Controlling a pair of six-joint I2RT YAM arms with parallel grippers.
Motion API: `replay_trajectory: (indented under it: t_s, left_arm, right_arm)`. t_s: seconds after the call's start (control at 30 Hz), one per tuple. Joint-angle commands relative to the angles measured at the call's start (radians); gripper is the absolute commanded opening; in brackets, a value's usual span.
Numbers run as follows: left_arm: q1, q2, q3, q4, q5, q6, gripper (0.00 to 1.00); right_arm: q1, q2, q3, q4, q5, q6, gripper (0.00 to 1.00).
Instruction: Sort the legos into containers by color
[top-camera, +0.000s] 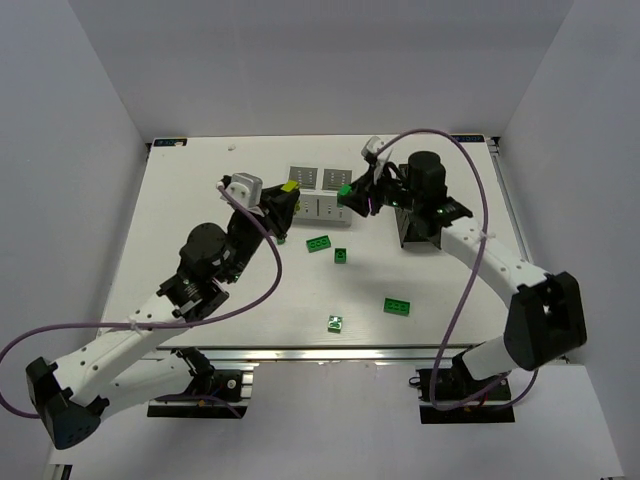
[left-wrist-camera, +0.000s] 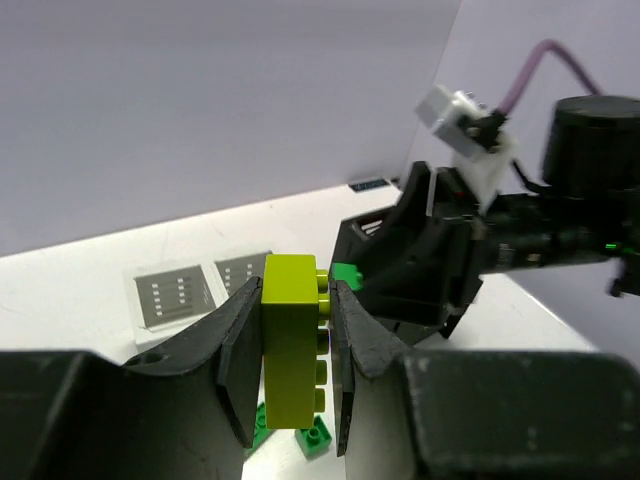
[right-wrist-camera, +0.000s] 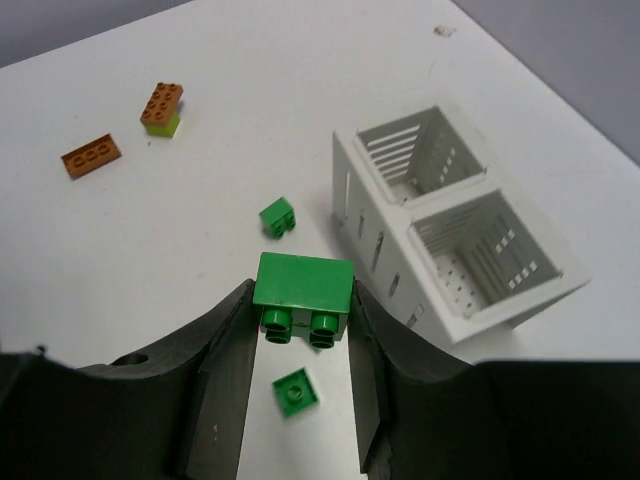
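Observation:
My left gripper (top-camera: 284, 196) is shut on a yellow-green lego (left-wrist-camera: 292, 340), held upright above the table just left of the white container (top-camera: 318, 196). My right gripper (top-camera: 352, 194) is shut on a dark green lego (right-wrist-camera: 303, 283), held studs-down above the table near the white container's (right-wrist-camera: 450, 215) corner. Both of its compartments look empty. The two grippers face each other closely across that box. The black container (top-camera: 415, 238) sits mostly hidden under the right arm.
Loose green legos lie on the table (top-camera: 320, 243), (top-camera: 341, 256), (top-camera: 397, 306), (top-camera: 336, 323). The right wrist view shows a red-brown flat brick (right-wrist-camera: 91, 155), another on a yellow-green piece (right-wrist-camera: 162, 103), and small green bricks (right-wrist-camera: 277, 216), (right-wrist-camera: 297, 391).

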Motion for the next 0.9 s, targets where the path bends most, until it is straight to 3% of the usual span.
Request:
replay_trajectory:
  t_s: [0.0, 0.23, 0.53, 0.73, 0.8, 0.87]
  left_arm:
    - [0.003, -0.032, -0.010, -0.016, -0.023, 0.035, 0.00]
    - [0.008, -0.040, -0.018, -0.014, -0.028, 0.046, 0.00]
    - [0.034, -0.042, -0.021, -0.008, -0.006, 0.031, 0.00]
    - [0.046, -0.025, -0.017, -0.010, 0.018, 0.012, 0.00]
    - [0.049, -0.023, -0.017, -0.008, 0.020, 0.009, 0.00]
    - [0.049, -0.025, -0.019, -0.008, 0.020, 0.009, 0.00]
  right_arm:
    - [-0.004, 0.088, 0.082, 0.040, -0.022, -0.074, 0.00]
    - [-0.004, 0.318, 0.312, -0.015, 0.025, -0.092, 0.00]
    - [-0.005, 0.457, 0.435, -0.028, 0.191, -0.100, 0.00]
    - [-0.005, 0.472, 0.415, 0.014, 0.293, -0.072, 0.00]
    - [-0.007, 0.481, 0.415, 0.011, 0.313, -0.072, 0.03]
    - [-0.008, 0.492, 0.411, 0.010, 0.309, -0.071, 0.12]
